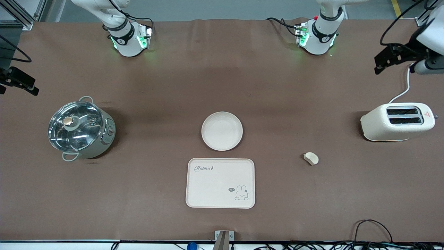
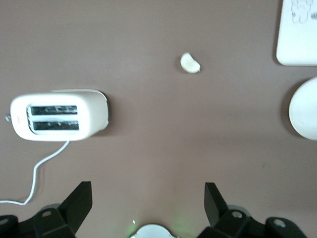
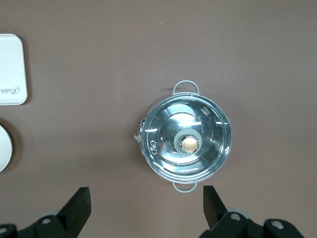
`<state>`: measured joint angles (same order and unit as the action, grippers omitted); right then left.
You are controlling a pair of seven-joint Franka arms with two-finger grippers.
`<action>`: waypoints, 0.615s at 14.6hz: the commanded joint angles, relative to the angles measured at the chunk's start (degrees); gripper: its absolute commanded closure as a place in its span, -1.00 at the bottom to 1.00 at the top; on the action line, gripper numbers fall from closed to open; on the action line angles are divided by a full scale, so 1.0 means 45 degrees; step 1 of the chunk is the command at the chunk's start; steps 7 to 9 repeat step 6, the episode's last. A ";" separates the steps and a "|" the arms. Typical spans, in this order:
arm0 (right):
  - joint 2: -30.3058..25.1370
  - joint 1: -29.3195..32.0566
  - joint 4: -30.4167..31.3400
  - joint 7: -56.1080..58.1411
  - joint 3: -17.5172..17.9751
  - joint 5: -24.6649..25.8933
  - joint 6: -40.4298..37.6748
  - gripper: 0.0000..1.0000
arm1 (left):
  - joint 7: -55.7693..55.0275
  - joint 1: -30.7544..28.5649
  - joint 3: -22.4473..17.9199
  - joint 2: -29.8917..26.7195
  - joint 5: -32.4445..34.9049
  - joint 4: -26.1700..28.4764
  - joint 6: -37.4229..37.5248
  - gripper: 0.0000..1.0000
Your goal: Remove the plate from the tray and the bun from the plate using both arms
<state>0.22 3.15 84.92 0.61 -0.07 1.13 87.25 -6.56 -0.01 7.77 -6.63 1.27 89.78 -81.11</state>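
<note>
Low in the frame's center, the tray (image 1: 220, 183) lies bare; just above it the plate (image 1: 222, 131) rests on the table, apart from it and holding nothing. The bun (image 1: 311, 158) sits alone at lower right, so both removals look done. At the upper right edge the left gripper (image 2: 148, 201) hangs wide and holds nothing; the right gripper (image 3: 146, 203), at the upper left edge, likewise.
</note>
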 commanded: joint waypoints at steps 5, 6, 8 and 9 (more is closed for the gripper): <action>-0.0126 -0.0074 0.0073 0.0001 -0.0003 -0.0114 0.0064 -1.00 | 0.1828 0.0471 -0.0731 -0.1300 -0.0126 0.1165 -0.0179 -1.00; -0.0126 -0.0074 0.0073 0.0001 -0.0003 -0.0114 0.0064 -1.00 | 0.1848 0.0490 -0.0731 -0.1067 -0.0087 0.0911 -0.0140 -1.00; -0.0126 -0.0074 0.0073 0.0001 -0.0003 -0.0114 0.0064 -1.00 | 0.1848 0.0490 -0.0731 -0.1067 -0.0087 0.0911 -0.0140 -1.00; -0.0126 -0.0074 0.0073 0.0001 -0.0003 -0.0114 0.0064 -1.00 | 0.1848 0.0490 -0.0731 -0.1067 -0.0087 0.0911 -0.0140 -1.00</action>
